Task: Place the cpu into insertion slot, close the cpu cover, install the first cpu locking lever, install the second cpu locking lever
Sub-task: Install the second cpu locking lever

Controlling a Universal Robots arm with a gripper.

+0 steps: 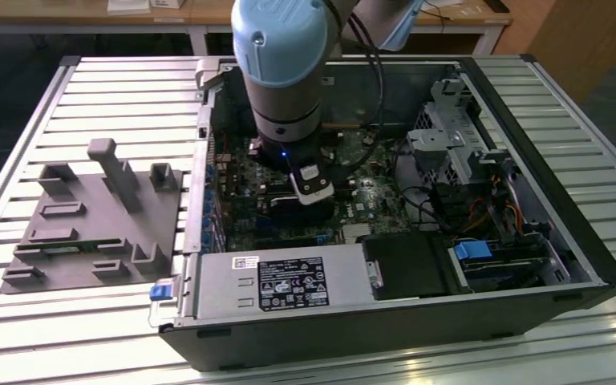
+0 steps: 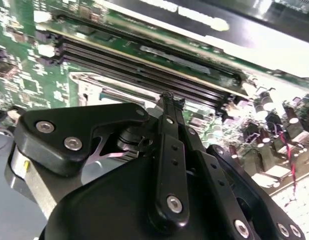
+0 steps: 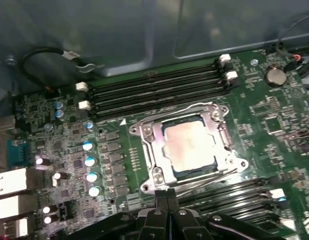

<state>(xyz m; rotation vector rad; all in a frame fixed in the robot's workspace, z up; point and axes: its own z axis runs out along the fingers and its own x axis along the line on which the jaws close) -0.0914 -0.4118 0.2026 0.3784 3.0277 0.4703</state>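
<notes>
The tool (image 3: 167,196), fingers pressed together, sits at lower centre just below the cpu (image 3: 189,146) under its closed cpu cover (image 3: 155,150).

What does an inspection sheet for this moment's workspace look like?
Surface: slatted metal table carrying an open computer case.
Job's things: cpu sits in the insertion slot; cpu cover lies closed around it.
Clutter: grey fixture block beside the case.
Grippers: gripper shut, empty, just off the socket's edge.
Cables: black cable looped above the motherboard; more wiring inside the case.
Surroundings: wooden desks behind.
</notes>
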